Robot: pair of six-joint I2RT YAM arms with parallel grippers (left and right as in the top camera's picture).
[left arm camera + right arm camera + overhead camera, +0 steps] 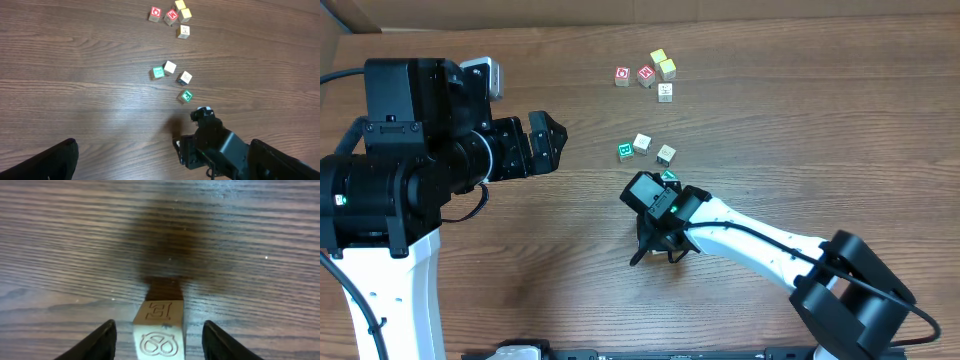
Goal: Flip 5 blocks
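A pale wooden block (161, 311) with a carved E on top and a pretzel-like figure on its near face stands on the table between the fingers of my right gripper (158, 339). That gripper is open, with a gap on each side of the block. From overhead the right gripper (657, 254) points down and hides this block. Just beyond it lie a green-faced block (669, 177), another green one (625, 152) and two pale ones (641, 143) (666, 154). My left gripper (548, 140) hovers open and empty to the left.
At the far side sit two red-printed cubes (622, 76) (646, 74), two yellowish cubes (659, 57) (667, 69) and a pale one (665, 92). A cardboard wall (620, 12) runs along the table's far edge. The right arm (770, 245) stretches from the front right.
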